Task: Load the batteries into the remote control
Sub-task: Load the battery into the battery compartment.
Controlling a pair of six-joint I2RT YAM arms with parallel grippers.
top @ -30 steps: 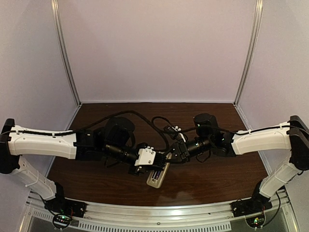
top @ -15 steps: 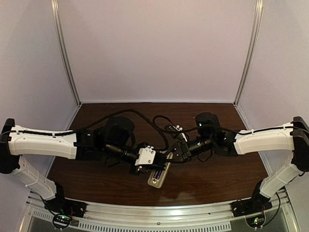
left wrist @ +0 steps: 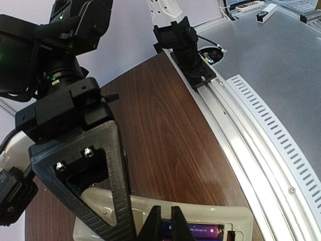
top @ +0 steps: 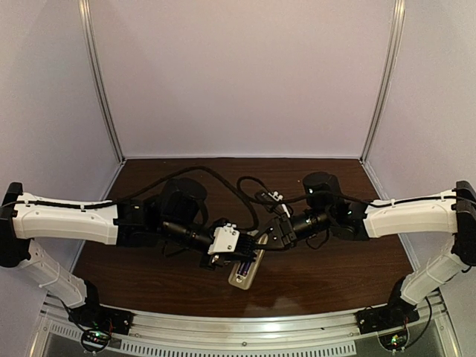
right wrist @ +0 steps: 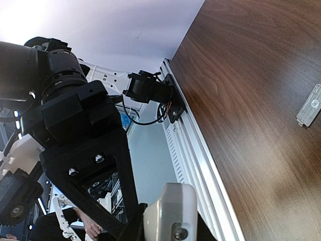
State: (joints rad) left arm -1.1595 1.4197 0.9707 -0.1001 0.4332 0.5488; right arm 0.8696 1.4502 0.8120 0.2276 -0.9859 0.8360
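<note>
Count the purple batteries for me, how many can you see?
2 for sure: purple batteries lying in the remote control's recess, by the left jaws' tips.

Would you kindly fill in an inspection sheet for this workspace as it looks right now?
Surface: glossy dark wooden table.
Job's things: remote control back up, recess open; purple batteries lying in it.
Clutter: grey-white cover piece flat on the table, apart from the remote.
Grippers: left gripper shut, tips at the batteries; right gripper shut on the remote's end.
Cables: black cables looping over the table behind both wrists.
Surroundings: pale walls, metal rail at the near edge.
</note>
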